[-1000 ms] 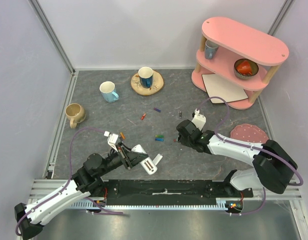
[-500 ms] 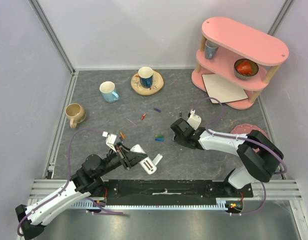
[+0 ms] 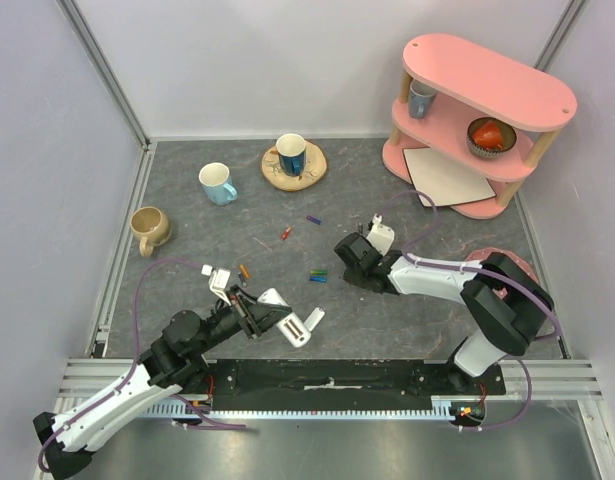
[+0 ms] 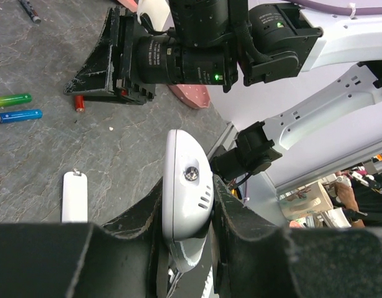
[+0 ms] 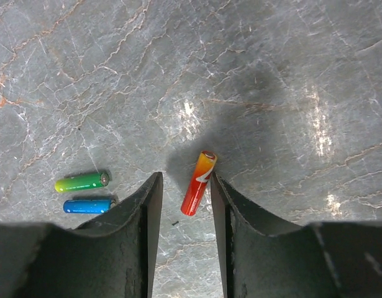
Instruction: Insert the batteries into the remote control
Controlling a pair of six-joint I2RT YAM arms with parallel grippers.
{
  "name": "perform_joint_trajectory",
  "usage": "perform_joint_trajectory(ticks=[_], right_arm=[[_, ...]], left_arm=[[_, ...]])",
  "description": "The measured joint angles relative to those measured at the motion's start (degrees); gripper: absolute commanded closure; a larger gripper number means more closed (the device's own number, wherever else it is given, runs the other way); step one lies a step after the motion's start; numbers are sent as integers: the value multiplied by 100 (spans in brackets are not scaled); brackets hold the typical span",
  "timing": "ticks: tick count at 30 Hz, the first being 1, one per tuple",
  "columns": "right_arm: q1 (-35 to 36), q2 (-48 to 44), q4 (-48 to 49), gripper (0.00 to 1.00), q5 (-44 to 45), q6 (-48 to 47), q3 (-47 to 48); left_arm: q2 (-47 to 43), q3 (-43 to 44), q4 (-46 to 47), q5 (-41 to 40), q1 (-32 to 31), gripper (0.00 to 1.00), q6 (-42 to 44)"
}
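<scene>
Right gripper (image 5: 185, 186) has slid leftward since the earlier frames and sits just right of the green battery (image 5: 82, 182) and blue battery (image 5: 87, 205). Left gripper (image 4: 188, 192) pinches the remote control (image 4: 186, 161) near the table's front edge. Its wrist view shows a small white cover (image 4: 74, 197) lying flat. Right wrist view shows fingers spread, straddling a red-orange battery (image 5: 198, 182) that is hidden from above. Top view adds a purple battery (image 3: 313, 219). The pink shelf (image 3: 477, 120) stands well apart.
</scene>
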Motion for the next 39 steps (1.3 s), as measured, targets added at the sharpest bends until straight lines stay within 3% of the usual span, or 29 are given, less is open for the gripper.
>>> perform_joint_trajectory(ticks=[4,14,23,39], right_arm=[[0,90,-7,61,2,-208,76],[26,243,-201,57,-59,-1047,317],[107,238,-328,58,33,-1228,328],[201,212,-409,74,179,-1244,258]], left_arm=[[-7,-9,-70,-20,0,98,-2],[-7,-15,-105,-24,0,98,-7],[20,-15,-98,-26,0,98,-37],[92,-15,-42,-17,0,98,-37]])
